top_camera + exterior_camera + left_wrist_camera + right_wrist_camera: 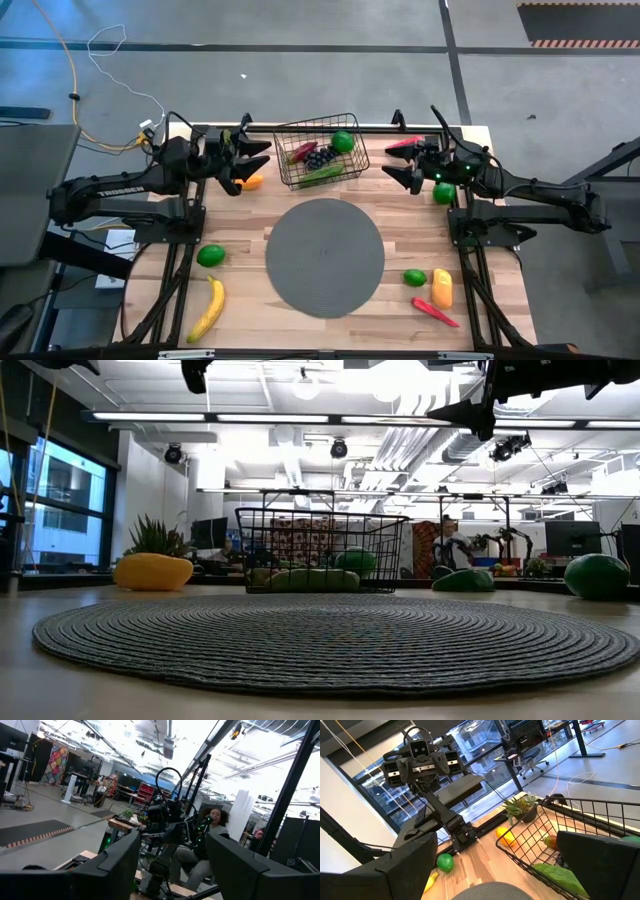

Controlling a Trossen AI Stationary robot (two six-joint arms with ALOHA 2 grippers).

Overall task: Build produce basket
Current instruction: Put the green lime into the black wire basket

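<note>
The left gripper (262, 155) hangs in the air at the far left of the table, its fingers parted and holding nothing. Just under it, toward the 6 o'clock side, lies an orange-yellow piece (252, 182). The right gripper (392, 160) hangs at the far right, fingers spread wide, also empty. A red chilli (403, 143) lies beside it at 12 o'clock, and a green lime (443, 192) sits by its arm at 4 o'clock.

Between the two grippers stands the basket (292, 135), at 12 o'clock from the table's middle. Inside it are a lime (343, 141), dark grapes (320, 157), a cucumber (322, 174) and one red piece (303, 152).

The round grey mat (325, 257) covers the centre of the table. At 8 o'clock from it lie another lime (211, 255) and the banana (208, 308). At 4 o'clock lie a lime (414, 277), a yellow-orange piece (441, 288) and a second chilli (436, 312).

In the left wrist view a person (452, 547) sits beyond the right arm.
</note>
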